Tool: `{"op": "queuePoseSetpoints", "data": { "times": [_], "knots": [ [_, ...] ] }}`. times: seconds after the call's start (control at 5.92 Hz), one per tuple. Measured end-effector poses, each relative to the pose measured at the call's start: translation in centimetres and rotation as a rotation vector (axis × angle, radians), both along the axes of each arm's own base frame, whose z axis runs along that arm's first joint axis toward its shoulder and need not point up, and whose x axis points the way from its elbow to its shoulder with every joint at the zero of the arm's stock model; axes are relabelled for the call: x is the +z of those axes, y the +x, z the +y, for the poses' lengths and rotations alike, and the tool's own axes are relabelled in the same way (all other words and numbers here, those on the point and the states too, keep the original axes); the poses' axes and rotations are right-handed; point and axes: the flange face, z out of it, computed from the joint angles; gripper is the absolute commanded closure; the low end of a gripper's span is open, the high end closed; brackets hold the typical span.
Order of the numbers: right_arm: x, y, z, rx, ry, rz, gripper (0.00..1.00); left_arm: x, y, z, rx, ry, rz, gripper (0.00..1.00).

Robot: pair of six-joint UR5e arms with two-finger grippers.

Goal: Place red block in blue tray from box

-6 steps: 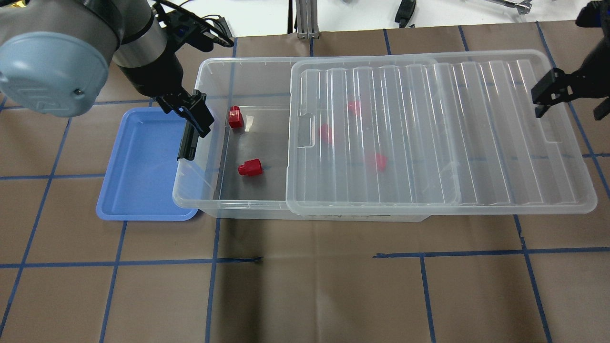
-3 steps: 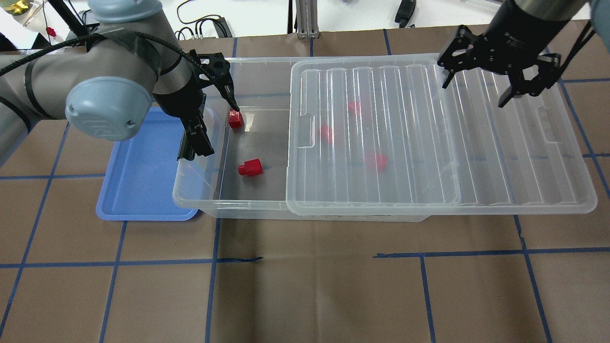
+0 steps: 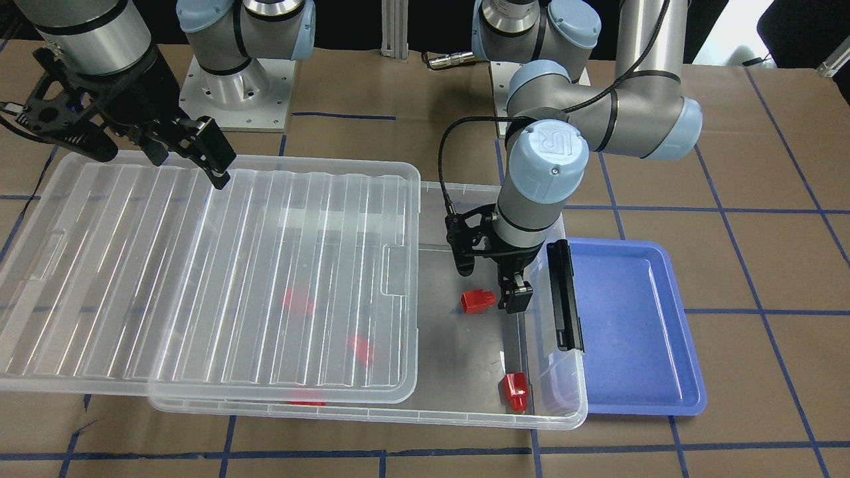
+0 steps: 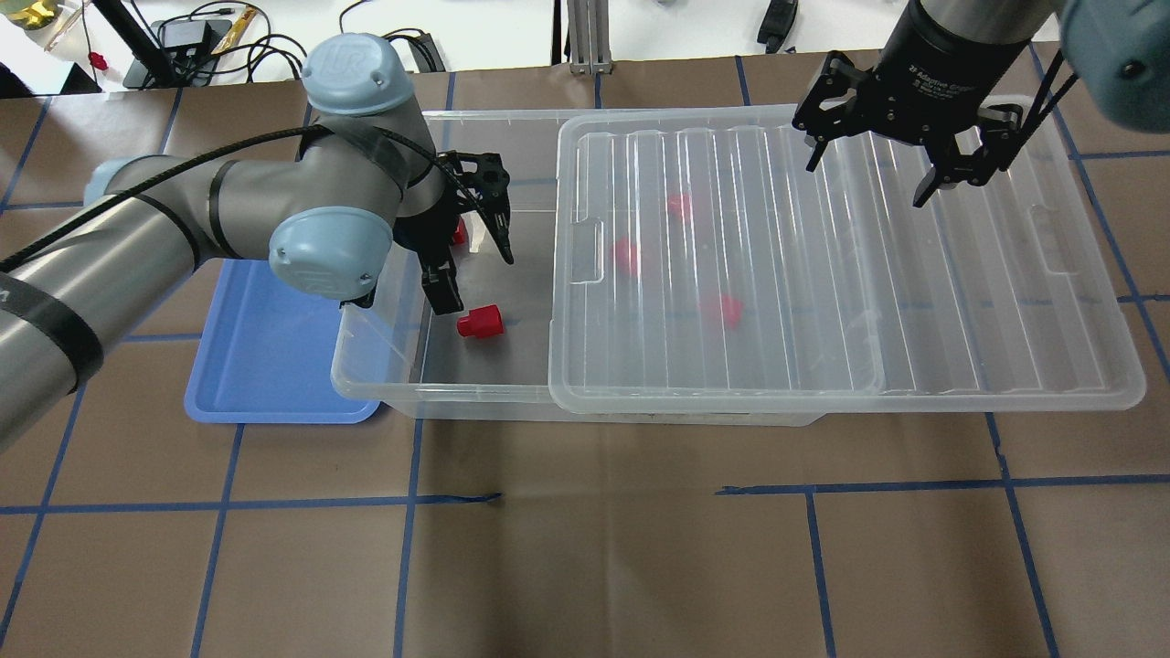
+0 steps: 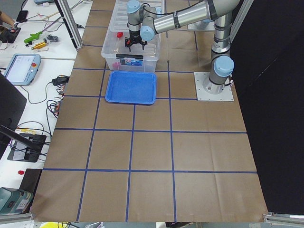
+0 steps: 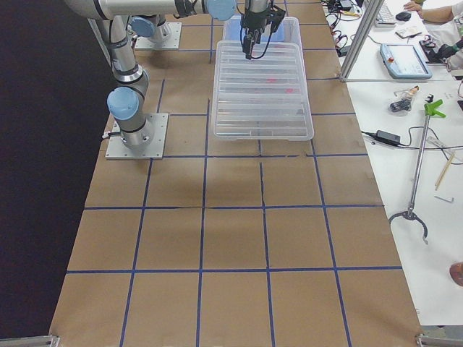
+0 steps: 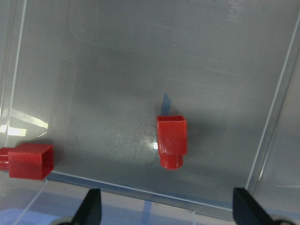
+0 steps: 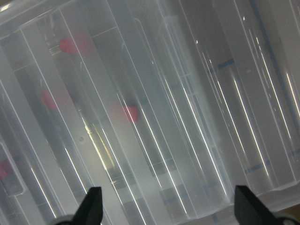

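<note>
Lowers the left gripper near the second block at 12 o'clock, jaws wide, empty. Nears the red block on the box floor at 6 o'clock, one finger just beside it. Risks knocking it aside, or clipping the wall at 9, the lid edge at 3. Needs a lift over that wall to the blue tray. Holds the right gripper spread above the lid.

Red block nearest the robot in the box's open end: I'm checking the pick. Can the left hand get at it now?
Probably yes. The left hand hangs open just over the red block in the box, and the lid covers only the other end.
</note>
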Motion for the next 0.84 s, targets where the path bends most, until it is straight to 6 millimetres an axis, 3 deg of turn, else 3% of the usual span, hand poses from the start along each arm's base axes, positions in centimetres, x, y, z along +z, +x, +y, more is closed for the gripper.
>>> {"op": "queuePoseSetpoints", "data": {
  "times": [0.51, 0.68, 0.84],
  "knots": [
    [-0.6, -0.2, -0.2, 0.037, 0.008, 0.022, 0.0, -5.8, -0.1, 0.8, -0.006, -0.003, 0.006, 0.02],
    [-0.8, -0.2, -0.2, 0.037, 0.011, 0.021, 0.0, -7.3, -0.1, 0.7, -0.002, 0.015, 0.003, 0.1],
    [-0.8, -0.2, -0.2, 0.038, 0.012, 0.021, 0.0, -8.6, 0.0, 0.6, 0.0, 0.028, 0.001, 0.52]
  ]
}}
